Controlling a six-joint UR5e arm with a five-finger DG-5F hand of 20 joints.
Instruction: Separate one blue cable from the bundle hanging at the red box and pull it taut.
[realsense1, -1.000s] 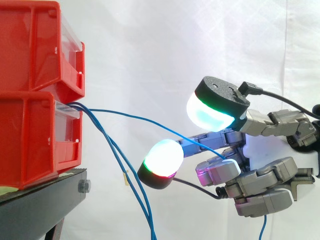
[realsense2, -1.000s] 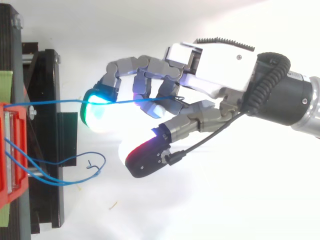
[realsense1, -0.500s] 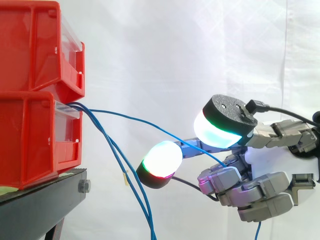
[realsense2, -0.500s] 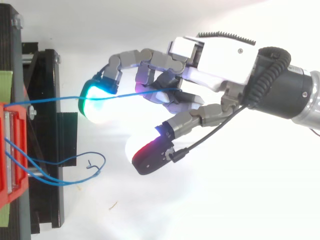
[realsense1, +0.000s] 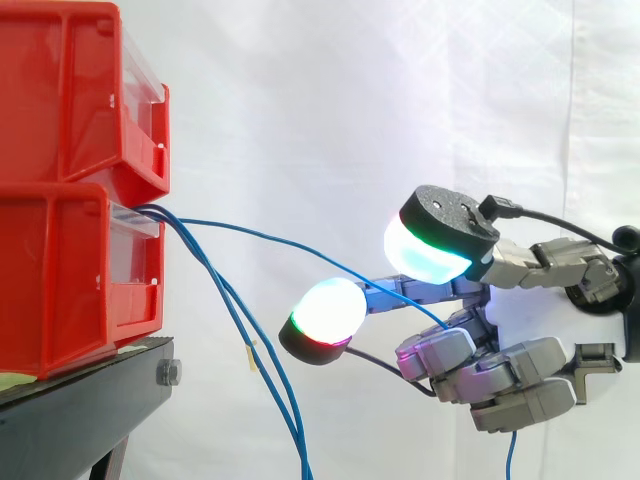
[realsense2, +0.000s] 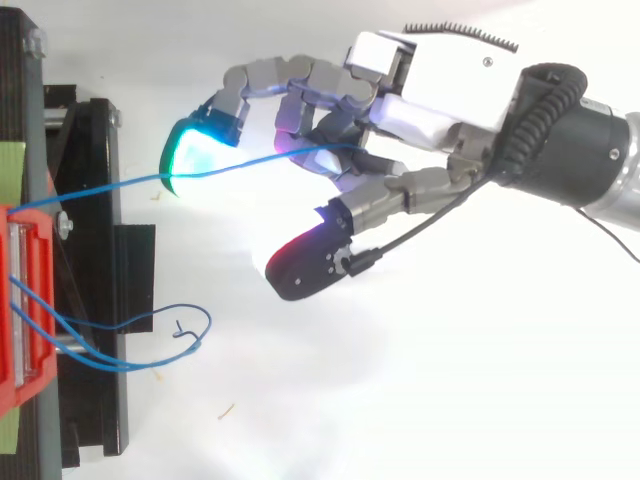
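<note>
Side view: two red bins are stacked at 9 o'clock, the upper red bin (realsense1: 70, 90) resting on the lower red bin (realsense1: 70, 280), which sits on the black stand (realsense1: 80, 405), all before a white curtain (realsense1: 300, 100). The hand (realsense1: 500, 350) enters from the right edge and occupies the 4 o'clock region, well apart from the bins. Its lower fingers are curled closed around one blue cable (realsense1: 270, 238). This cable leaves the front lip of the lower red bin, descends toward 4 o'clock in a shallow curve that is not fully straight, and disappears into the curled fingers. Its free end (realsense1: 510, 455) hangs out beneath the hand toward 6 o'clock. Two digits are extended toward 9 o'clock: the cyan pad (realsense1: 425, 250) sits above the cable and the white pad (realsense1: 325, 312), edged green and red, sits below it. The bundle (realsense1: 275, 400) of other blue cables drops from the same lip toward 5 o'clock, clear of the hand. Top view: the hand (realsense2: 450, 95) reaches in from 3 o'clock, and the blue cable (realsense2: 110, 189) crosses the black stand (realsense2: 90, 250) from the bin at 9 o'clock, passing just beside the cyan pad (realsense2: 195, 155) before entering the curled fingers. The bundle loops at 8 o'clock.
</note>
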